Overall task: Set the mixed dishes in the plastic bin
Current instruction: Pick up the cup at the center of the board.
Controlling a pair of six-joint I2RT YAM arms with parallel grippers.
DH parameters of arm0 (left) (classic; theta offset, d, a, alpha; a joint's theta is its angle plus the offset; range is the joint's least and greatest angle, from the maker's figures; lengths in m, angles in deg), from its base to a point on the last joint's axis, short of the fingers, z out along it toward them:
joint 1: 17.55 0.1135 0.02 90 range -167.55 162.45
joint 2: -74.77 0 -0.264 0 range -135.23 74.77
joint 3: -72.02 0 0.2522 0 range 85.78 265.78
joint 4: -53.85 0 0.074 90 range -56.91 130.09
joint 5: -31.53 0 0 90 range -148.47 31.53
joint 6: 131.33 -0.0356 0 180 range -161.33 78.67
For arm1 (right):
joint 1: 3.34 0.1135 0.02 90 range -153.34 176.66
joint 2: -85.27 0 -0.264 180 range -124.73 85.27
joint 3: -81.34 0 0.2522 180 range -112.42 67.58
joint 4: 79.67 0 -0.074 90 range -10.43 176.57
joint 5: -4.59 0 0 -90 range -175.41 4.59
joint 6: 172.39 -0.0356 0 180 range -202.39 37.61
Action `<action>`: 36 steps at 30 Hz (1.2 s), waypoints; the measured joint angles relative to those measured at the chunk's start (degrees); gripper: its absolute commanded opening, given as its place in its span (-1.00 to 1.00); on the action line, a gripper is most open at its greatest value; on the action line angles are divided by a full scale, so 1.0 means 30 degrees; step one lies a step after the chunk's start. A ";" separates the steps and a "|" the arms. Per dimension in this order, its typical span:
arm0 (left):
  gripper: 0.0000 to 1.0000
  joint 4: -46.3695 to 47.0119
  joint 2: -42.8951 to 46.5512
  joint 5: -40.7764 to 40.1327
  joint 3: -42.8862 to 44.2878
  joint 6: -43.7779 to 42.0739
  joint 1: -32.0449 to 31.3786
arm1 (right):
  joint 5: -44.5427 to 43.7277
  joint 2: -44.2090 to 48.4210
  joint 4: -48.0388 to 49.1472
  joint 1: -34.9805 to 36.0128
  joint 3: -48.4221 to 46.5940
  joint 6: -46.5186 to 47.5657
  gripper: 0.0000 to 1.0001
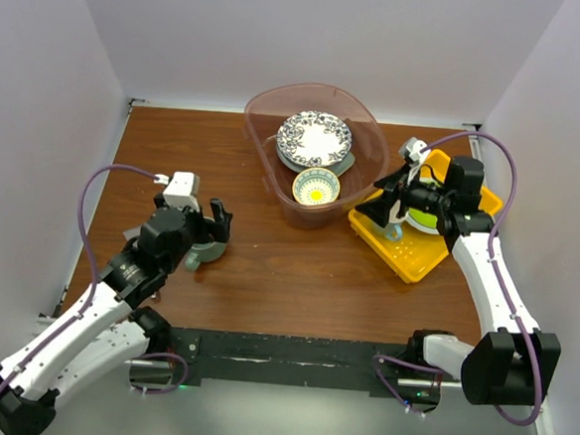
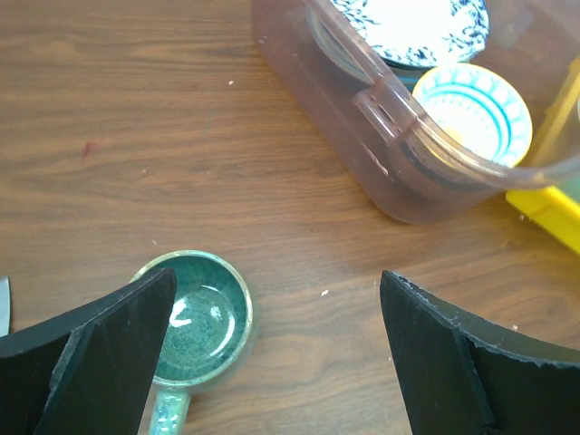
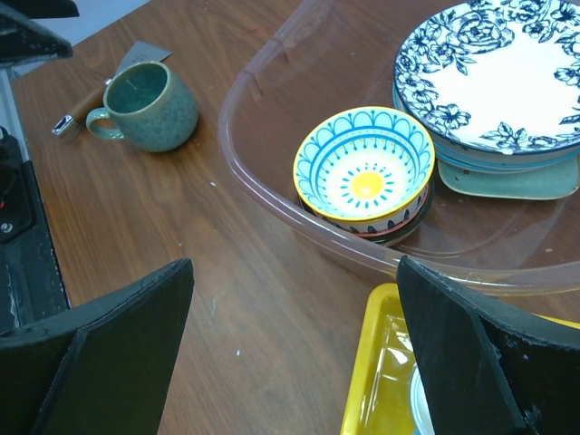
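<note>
Teal glazed ceramic mug (image 2: pixel 201 317) stands upright on brown wooden table (image 2: pixel 136 136), seven o'clock of translucent pinkish plastic bin (image 2: pixel 362 154). Judged rigid, slick, breakable; pinch its rim wall. Left gripper (image 2: pixel 276 283), right gripper (image 3: pixel 294 265): fingers apart, empty.

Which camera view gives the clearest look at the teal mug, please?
The right wrist view: the teal mug stands whole there, side and handle plain. The left wrist view looks down into it, its edge cut off by a finger; the top view shows only a sliver.
</note>
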 measured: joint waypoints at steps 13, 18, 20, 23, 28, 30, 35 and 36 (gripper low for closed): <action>1.00 -0.1115 -0.4000 0.3177 -0.0007 0.2914 0.5253 | 0.0386 0.0007 -0.0175 0.0000 -0.0007 0.0000 0.96; 0.78 -0.1953 -0.5399 0.2659 0.0007 0.3810 0.5894 | 0.0423 0.0007 -0.0197 0.0000 -0.0022 0.0000 0.96; 0.70 -0.2433 -0.5559 0.2025 0.0022 0.4255 0.5952 | 0.0430 0.0007 -0.0197 0.0000 -0.0022 0.0000 0.97; 0.48 -0.2922 -0.5617 0.1107 0.0073 0.4830 0.5982 | 0.0437 0.0007 -0.0197 0.0000 -0.0022 0.0000 0.96; 0.01 -0.3643 -0.6535 -0.0109 0.0415 0.5799 0.6003 | 0.0437 0.0007 -0.0204 0.0000 -0.0022 0.0007 0.97; -0.13 -0.3810 -0.6907 -0.0357 0.0423 0.5974 0.6003 | 0.0437 0.0007 -0.0204 0.0000 -0.0022 0.0007 0.96; -0.35 -0.4167 -0.7388 -0.0619 0.0423 0.6193 0.6003 | 0.0437 0.0007 -0.0262 0.0000 -0.0036 0.0051 0.97; -0.38 -0.4204 -0.7461 -0.0692 0.0423 0.6215 0.6011 | 0.0437 0.0007 -0.0313 0.0000 -0.0058 0.0066 0.96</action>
